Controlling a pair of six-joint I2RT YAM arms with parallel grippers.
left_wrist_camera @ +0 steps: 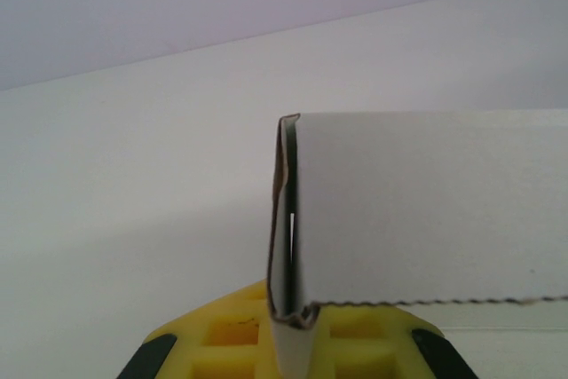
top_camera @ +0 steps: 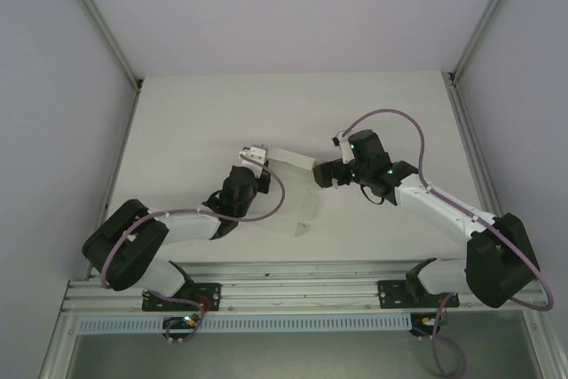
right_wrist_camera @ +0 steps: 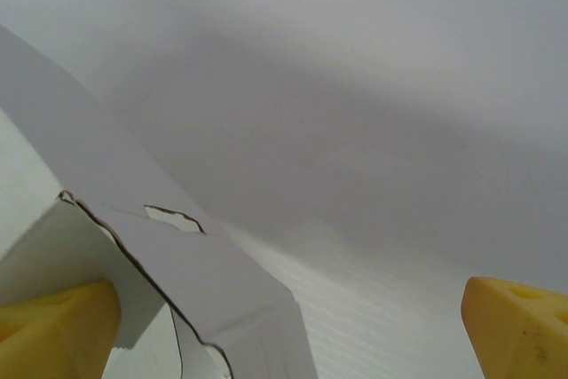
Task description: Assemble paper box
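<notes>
Yellow pads (left_wrist_camera: 232, 336) of the left gripper (left_wrist_camera: 288, 348) pinch a folded edge of the paper box (top_camera: 297, 194), which sits mid-table (top_camera: 195, 122). The right gripper (top_camera: 325, 175) is spread wide beside a flap. The box seems only partly folded, with its flaps not yet closed.

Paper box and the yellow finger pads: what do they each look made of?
Paper box: thin white card with a matte face. The brownish, wavy cut edge hints at fine corrugated board, though that's uncertain. Finger pads: yellow and matte, with moulded square recesses, probably soft rubber or foam.
</notes>
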